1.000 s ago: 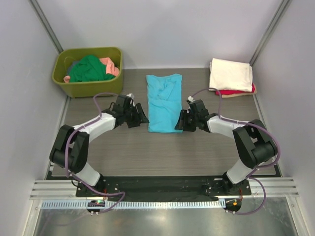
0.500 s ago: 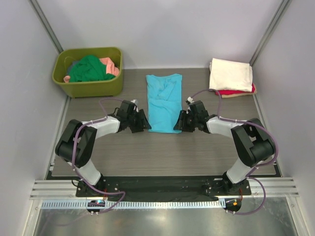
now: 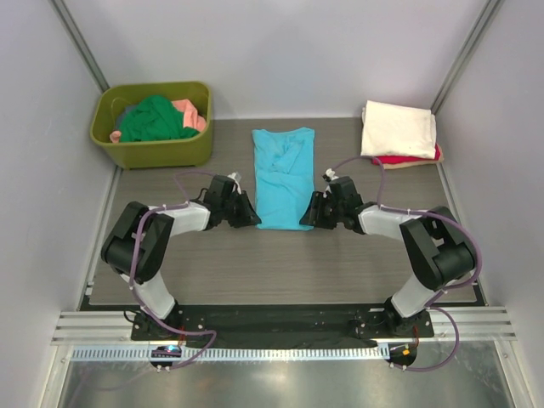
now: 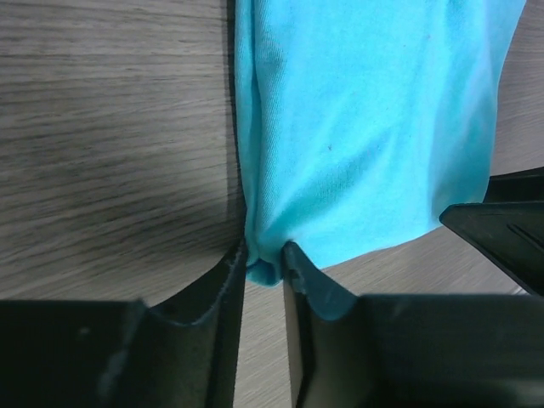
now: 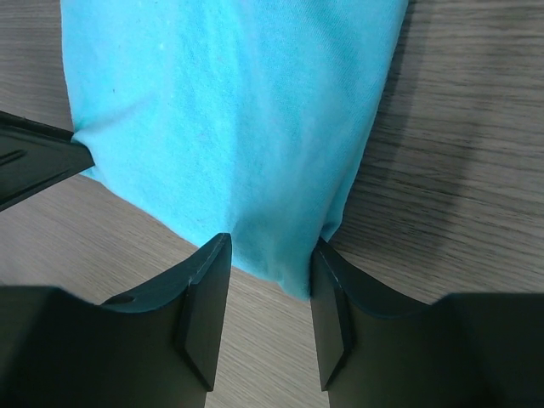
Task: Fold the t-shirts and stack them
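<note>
The turquoise t-shirt (image 3: 285, 178) lies folded into a long narrow strip in the middle of the wooden table (image 3: 255, 263), its length running away from the arm bases, the far end rumpled and the near end flat. The left gripper (image 3: 252, 218) sits at the shirt's near left corner; in the left wrist view (image 4: 265, 255) its two dark fingers (image 4: 223, 289) are pressed almost together with the blue corner (image 4: 365, 127) bunched in the narrow slot between them, so it is pinching the cloth. The right gripper (image 3: 310, 214) sits at the shirt's near right corner; in the right wrist view (image 5: 270, 246) its fingers (image 5: 206, 297) stand spread, straddling the corner, and the cloth (image 5: 229, 110) is pushed up into a raised fold against the right-hand finger. Each wrist view catches a dark tip of the other gripper at the opposite side of the shirt's near edge. Well off to the shirt's far left stands an olive tub (image 3: 153, 155) holding a crumpled green t-shirt (image 3: 153, 119) with a pink t-shirt (image 3: 194, 115) tucked at its right side. Off to the shirt's far right a folded cream t-shirt (image 3: 398, 127) rests on top of a red t-shirt (image 3: 408, 160), of which only a thin edge shows
</note>
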Controlling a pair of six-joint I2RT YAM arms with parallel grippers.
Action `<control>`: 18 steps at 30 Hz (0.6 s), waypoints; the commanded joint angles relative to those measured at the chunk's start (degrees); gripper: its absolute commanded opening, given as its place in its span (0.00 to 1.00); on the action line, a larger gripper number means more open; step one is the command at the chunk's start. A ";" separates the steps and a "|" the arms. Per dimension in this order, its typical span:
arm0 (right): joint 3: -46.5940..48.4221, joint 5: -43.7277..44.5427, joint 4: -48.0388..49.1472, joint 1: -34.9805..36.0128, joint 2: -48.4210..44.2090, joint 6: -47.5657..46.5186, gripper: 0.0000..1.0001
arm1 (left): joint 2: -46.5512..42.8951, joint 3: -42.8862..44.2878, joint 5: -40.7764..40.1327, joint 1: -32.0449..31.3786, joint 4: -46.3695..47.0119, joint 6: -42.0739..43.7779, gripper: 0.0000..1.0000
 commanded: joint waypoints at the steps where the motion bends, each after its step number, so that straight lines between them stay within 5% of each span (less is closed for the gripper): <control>1: -3.08 2.94 -4.21 -0.17 1.27 -0.92 0.47 | 2.20 -1.25 -0.58 -0.34 0.18 0.20 0.24; 6: -4.92 3.29 -4.12 -0.26 1.19 -0.22 0.46 | 3.08 -1.34 -0.93 -0.34 0.36 -0.50 0.02; 18: -9.32 4.26 -1.66 -0.25 -1.62 1.45 0.41 | 1.68 -2.48 -1.64 -0.34 0.18 -0.68 0.00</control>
